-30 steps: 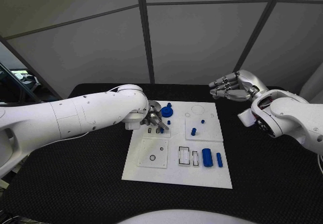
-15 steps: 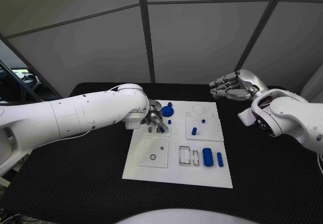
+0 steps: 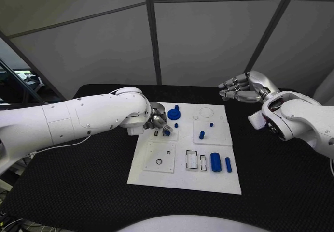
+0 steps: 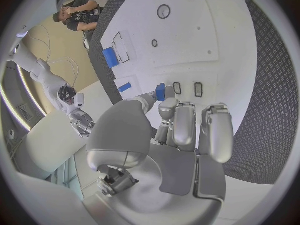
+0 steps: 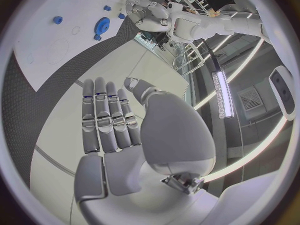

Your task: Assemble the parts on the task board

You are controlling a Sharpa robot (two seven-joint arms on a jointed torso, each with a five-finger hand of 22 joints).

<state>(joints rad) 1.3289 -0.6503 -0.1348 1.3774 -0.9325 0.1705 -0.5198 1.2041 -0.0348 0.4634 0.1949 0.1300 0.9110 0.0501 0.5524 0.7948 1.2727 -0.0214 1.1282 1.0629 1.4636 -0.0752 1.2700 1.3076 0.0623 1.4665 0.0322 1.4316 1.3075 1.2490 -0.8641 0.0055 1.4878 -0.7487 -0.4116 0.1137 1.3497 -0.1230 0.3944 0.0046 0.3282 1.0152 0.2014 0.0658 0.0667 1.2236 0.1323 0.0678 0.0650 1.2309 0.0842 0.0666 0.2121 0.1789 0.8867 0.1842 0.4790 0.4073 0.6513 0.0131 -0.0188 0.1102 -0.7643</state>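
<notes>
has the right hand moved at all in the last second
No. The right hand hangs beyond the white board's far right corner, as before; the slight shift is the camera's.

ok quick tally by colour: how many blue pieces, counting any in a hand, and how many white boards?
blue pieces on the board: 7, as far as the head view shows
blue piece pinched in the left hand: 1
white board: 1
Total: 9

left hand [image 3: 157,123] crowds the task board [image 3: 184,181] far corner; blue cylinder [image 3: 215,162] blocks near right.
</notes>
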